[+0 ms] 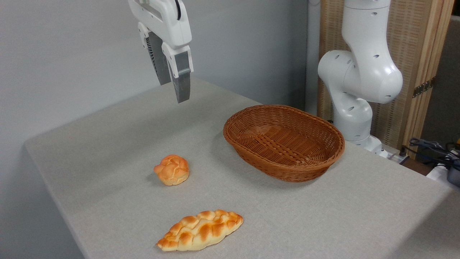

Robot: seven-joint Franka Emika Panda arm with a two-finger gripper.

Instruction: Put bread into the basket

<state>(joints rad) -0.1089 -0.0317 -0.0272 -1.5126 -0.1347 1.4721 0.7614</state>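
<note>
A: Bun (pixel 172 169) position?
B: On the counter (pixel 107 144), mid-left, apart from the basket (pixel 284 142) toward the right edge. Braided loaf (pixel 200 230) near the front edge.
A: Gripper (pixel 174 86)?
B: High above the counter, jaws wide open, empty.

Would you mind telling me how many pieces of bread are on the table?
2. The small round bun lies left of the basket, below the raised tool. The braided loaf lies nearer the front edge. The basket looks empty, so none seems hidden.
</note>
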